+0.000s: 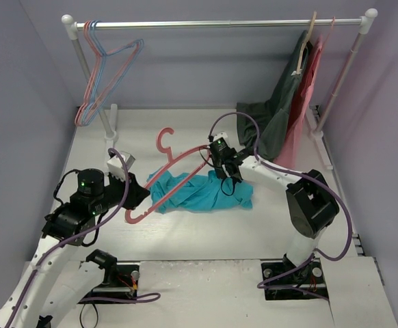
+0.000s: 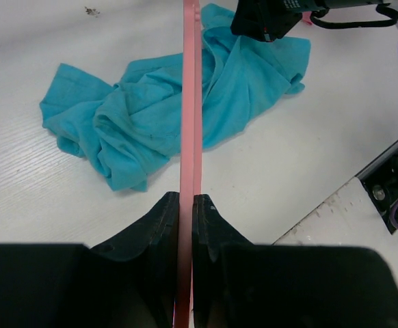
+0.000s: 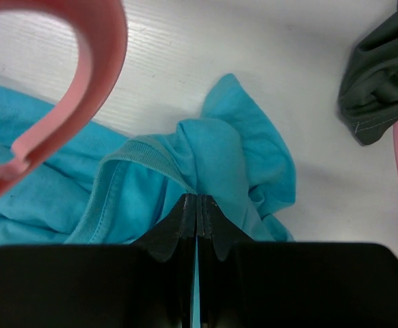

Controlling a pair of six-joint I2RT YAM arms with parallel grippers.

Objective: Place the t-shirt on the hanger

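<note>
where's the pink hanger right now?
Top view, centre-left of the table: the hanger slants over the t-shirt, its lower end clamped in the left hand.

Cloth and plastic
I'm seeing the t-shirt (image 2: 151,116) lying as soft wrinkled cloth, the hanger (image 2: 190,102) smooth plastic, the bench (image 2: 42,205) matt, faintly grained.

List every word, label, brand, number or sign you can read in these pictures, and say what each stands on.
None readable. The t-shirt is plain, the hanger shows no marking, and nothing legible appears elsewhere.
</note>
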